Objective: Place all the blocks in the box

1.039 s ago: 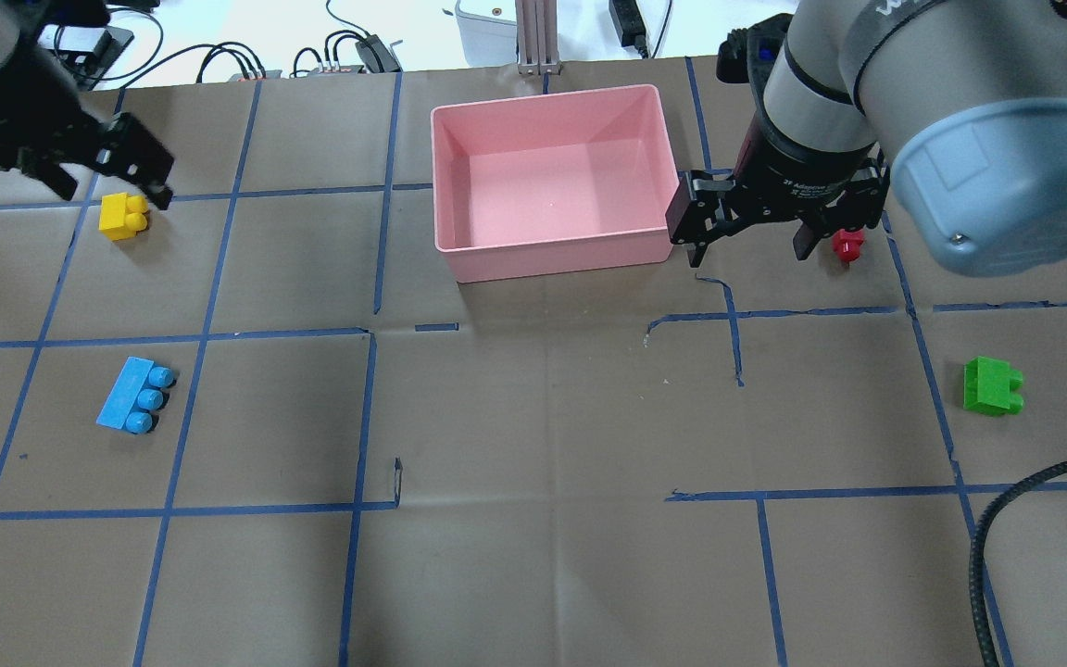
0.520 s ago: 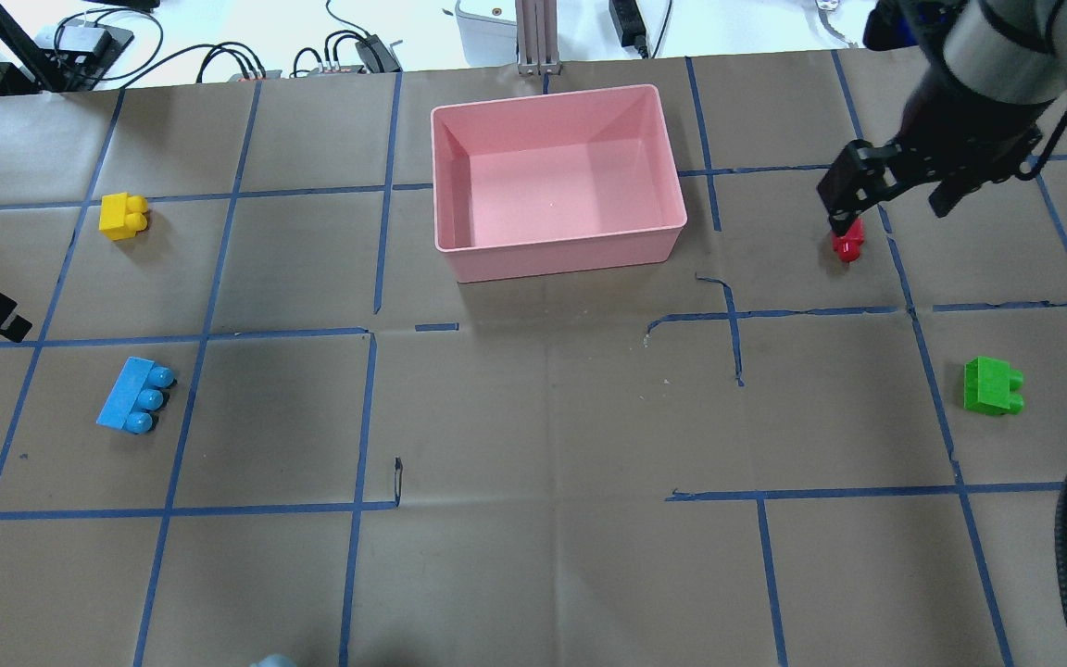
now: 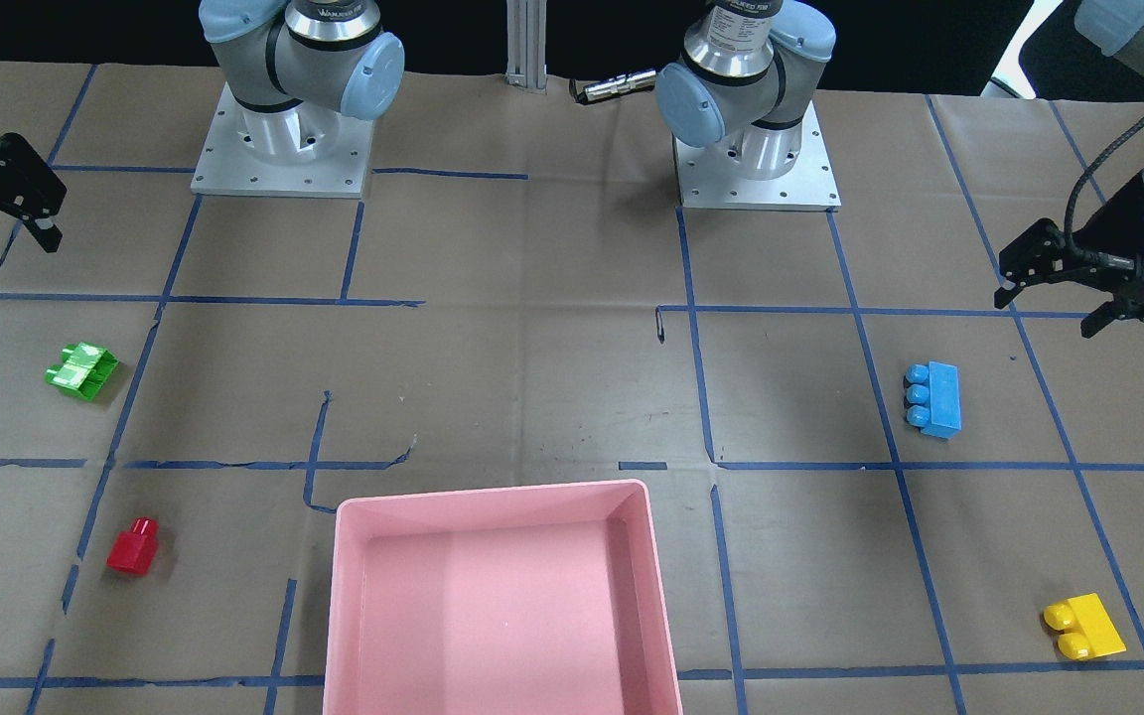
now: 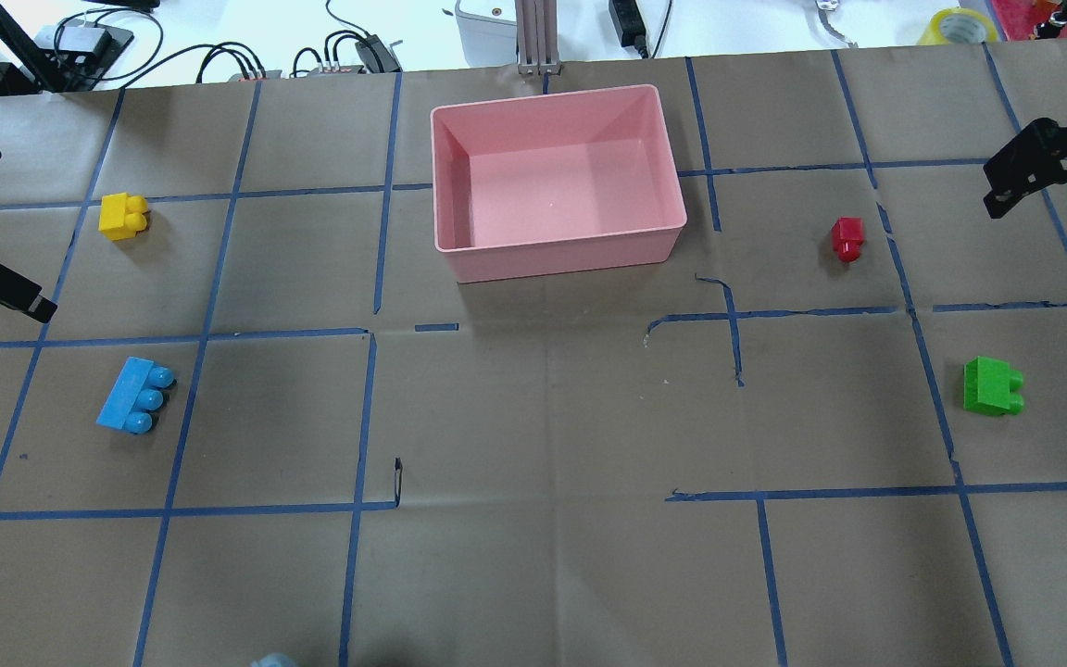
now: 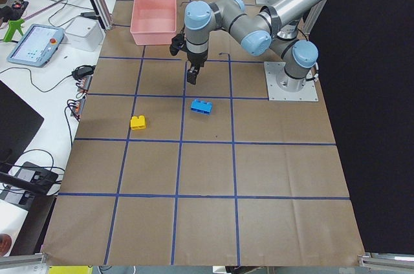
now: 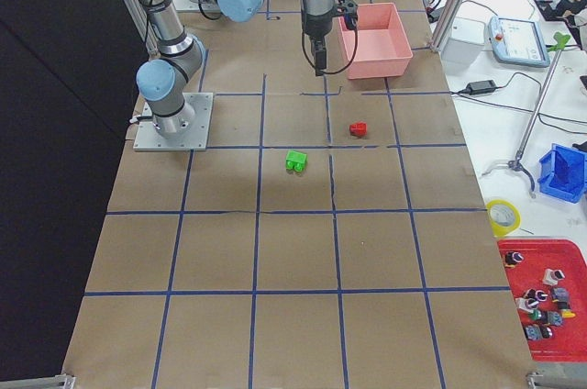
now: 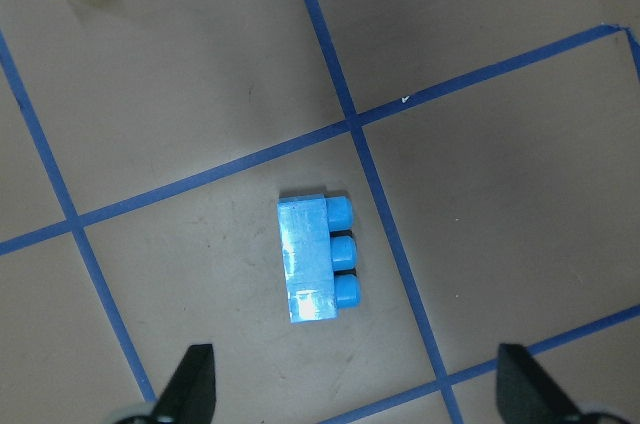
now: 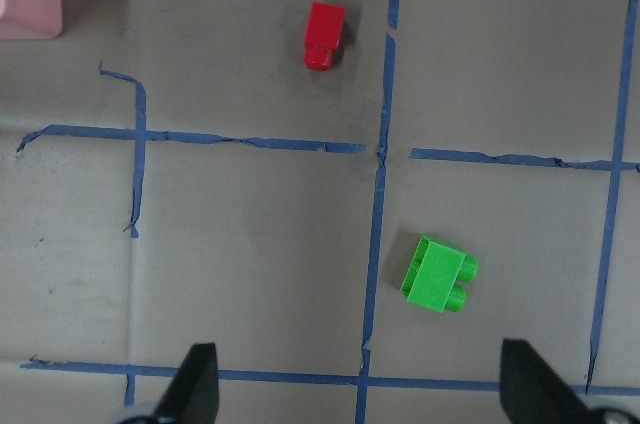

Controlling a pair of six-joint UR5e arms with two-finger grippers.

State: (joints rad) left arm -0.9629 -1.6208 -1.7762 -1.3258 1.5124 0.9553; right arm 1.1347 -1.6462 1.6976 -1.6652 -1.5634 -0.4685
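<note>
Jaws on our left gripper (image 7: 355,389) were spread wide and held nothing. We had that gripper hanging high over the left side of the bench (image 4: 533,417). The blue block (image 7: 315,257) lay below it, in the middle of the left wrist view. That block was on its side, right by a crossing of blue tape lines (image 7: 352,122), and its three studs pointed toward the middle of the bench. The yellow block (image 4: 123,217) lay farther away from us on the same side, touching nothing.

Jaws on our right gripper (image 8: 360,389) were spread wide too, and they held nothing. We had this gripper up high over the right side of the bench. The red block (image 8: 323,34) and the green block (image 8: 437,275) both showed below it in the right wrist view. They lay well apart from each other, each one alone on the brown paper (image 4: 533,574). The green block was on its side, with its two studs pointing away from the middle.

The box (image 4: 561,259) sat at the far side of the bench, in the middle. All four blocks lay on the bench outside it. The red block was the nearest one to the box but did not touch it.
</note>
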